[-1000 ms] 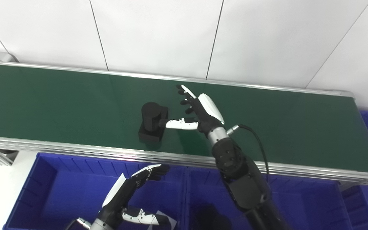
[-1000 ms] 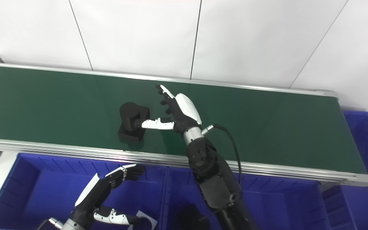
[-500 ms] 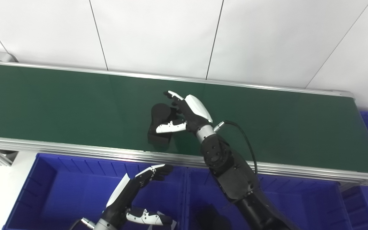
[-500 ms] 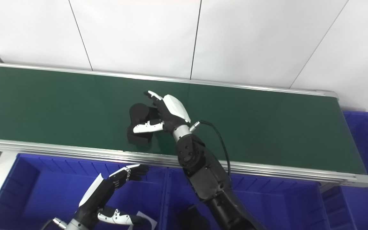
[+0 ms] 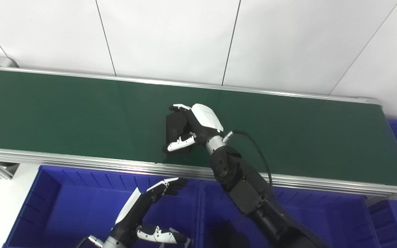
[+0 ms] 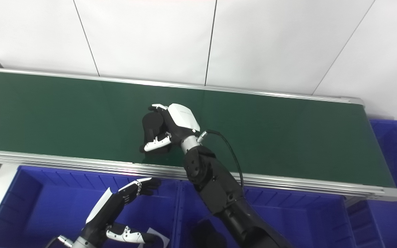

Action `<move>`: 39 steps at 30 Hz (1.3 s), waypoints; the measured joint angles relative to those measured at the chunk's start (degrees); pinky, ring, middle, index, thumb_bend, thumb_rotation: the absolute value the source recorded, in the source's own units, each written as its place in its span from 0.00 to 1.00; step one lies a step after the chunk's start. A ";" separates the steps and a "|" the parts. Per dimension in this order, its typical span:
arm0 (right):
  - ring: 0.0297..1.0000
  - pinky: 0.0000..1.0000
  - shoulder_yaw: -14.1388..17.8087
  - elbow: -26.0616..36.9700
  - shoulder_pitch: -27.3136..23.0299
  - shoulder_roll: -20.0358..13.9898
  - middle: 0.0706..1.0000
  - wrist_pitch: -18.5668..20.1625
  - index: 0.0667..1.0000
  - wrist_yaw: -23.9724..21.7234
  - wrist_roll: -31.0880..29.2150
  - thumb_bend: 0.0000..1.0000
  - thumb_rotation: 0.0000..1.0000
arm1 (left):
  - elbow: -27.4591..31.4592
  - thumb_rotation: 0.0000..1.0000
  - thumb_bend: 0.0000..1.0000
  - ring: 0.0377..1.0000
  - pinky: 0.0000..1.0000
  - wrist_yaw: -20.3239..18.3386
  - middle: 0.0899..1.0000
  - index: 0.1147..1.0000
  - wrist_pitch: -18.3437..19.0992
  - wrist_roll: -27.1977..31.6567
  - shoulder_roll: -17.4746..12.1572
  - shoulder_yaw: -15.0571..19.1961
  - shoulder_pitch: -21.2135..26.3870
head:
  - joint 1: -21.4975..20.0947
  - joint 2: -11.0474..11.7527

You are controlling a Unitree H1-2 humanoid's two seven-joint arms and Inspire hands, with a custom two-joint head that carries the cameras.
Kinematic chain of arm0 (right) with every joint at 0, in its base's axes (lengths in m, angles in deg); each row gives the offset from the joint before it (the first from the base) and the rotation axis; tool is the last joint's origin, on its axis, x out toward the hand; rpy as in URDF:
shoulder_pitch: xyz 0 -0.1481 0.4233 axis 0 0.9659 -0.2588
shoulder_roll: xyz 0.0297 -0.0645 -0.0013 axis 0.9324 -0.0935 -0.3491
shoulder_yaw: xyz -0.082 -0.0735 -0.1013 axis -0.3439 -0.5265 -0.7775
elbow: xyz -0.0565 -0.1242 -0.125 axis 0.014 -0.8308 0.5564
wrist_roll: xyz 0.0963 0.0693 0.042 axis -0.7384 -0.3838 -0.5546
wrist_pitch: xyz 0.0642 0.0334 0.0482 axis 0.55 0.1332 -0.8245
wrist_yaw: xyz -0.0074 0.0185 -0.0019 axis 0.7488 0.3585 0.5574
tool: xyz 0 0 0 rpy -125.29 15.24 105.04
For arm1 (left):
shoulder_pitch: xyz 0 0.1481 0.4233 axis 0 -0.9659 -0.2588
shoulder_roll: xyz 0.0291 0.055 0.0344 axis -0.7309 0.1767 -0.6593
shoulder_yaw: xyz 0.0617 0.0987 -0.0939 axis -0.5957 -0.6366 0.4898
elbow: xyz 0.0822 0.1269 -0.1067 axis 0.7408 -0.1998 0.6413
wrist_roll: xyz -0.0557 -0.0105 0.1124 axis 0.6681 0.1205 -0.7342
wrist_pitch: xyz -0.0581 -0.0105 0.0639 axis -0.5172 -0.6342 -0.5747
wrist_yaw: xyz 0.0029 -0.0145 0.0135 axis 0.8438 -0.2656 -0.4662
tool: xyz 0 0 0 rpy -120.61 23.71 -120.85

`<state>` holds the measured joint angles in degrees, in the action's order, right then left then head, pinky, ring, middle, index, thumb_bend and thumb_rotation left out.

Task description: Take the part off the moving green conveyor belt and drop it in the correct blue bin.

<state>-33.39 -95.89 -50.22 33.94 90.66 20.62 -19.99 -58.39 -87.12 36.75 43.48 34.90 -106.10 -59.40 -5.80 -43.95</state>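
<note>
the right hand (image 5: 195, 126) is wrapped around the black part (image 5: 175, 128) on the green belt (image 5: 64, 110); lifting and dropping into a blue bin (image 5: 64, 206) remain. the left hand (image 5: 143, 210) waits open.

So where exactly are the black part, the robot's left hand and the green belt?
black part (image 5: 175, 124), left eye view, its upper side left of the fingers
left hand (image 5: 140, 210), left eye view, its white back
green belt (image 5: 64, 110), left eye view, bare surface
</note>
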 measured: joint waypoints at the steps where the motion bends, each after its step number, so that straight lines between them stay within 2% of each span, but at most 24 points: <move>1: 0.50 0.43 0.33 -0.28 0.00 0.18 0.46 -0.57 0.58 0.72 -0.41 0.56 0.00 | 0.00 0.33 0.93 0.80 0.76 0.00 0.80 0.77 0.00 0.00 0.03 0.01 0.00 | 0.00 0.00; 4: 0.42 0.36 0.75 -0.40 0.28 0.75 0.41 -1.12 0.50 3.14 -0.50 0.53 0.00 | 0.04 0.33 0.93 0.80 0.76 0.00 0.80 0.77 0.02 -0.26 0.08 0.03 0.00 | -0.18 -0.09; 9: 0.36 0.29 1.03 -0.54 1.91 1.38 0.38 -2.46 0.49 7.26 -0.31 0.52 0.00 | 0.04 0.34 0.93 0.80 0.77 -0.01 0.79 0.77 0.02 -0.16 0.10 0.06 0.01 | -0.26 -0.18; 19: 0.40 0.35 1.78 0.60 2.69 1.36 0.38 -3.07 0.49 10.50 -0.11 0.52 0.00 | 0.04 0.34 0.93 0.79 0.76 -0.01 0.79 0.77 0.02 -0.22 0.10 0.12 0.06 | -0.18 -0.26; 21: 0.37 0.34 2.41 2.17 3.33 1.38 0.36 -3.07 0.49 10.57 -0.44 0.52 0.00 | 0.04 0.34 0.93 0.79 0.76 -0.01 0.79 0.77 0.01 -0.18 0.09 0.12 0.06 | -0.18 -0.26; 26: 0.40 0.37 4.14 7.27 4.59 1.44 0.38 -3.07 0.49 10.68 -1.04 0.52 0.00 | 0.04 0.34 0.92 0.79 0.76 -0.14 0.79 0.78 0.00 0.27 0.00 0.15 0.13 | -0.44 -0.44; 33: 0.38 0.33 6.43 13.21 6.62 1.52 0.38 -3.05 0.49 12.02 -1.10 0.52 0.00 | 0.04 0.32 0.93 0.79 0.76 -0.61 0.80 0.77 0.00 0.62 -0.08 0.25 0.19 | -0.96 -0.88; 38: 0.37 0.33 8.48 20.72 10.43 1.44 0.39 -3.00 0.49 11.61 -1.33 0.52 0.00 | 0.20 0.31 0.93 0.80 0.76 -1.29 0.80 0.77 0.12 1.88 -0.23 0.39 0.06 | -1.32 -1.41; 39: 0.38 0.33 9.05 22.34 11.05 1.37 0.39 -2.99 0.49 11.07 -1.83 0.52 0.00 | 0.39 0.31 0.93 0.80 0.76 -1.48 0.80 0.77 0.17 1.88 -0.29 0.40 0.07 | -1.67 -2.10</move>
<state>-24.33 -73.55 -39.17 35.31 87.67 31.69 -21.82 -58.00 -88.60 36.92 45.36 34.61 -105.70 -59.33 -7.47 -46.05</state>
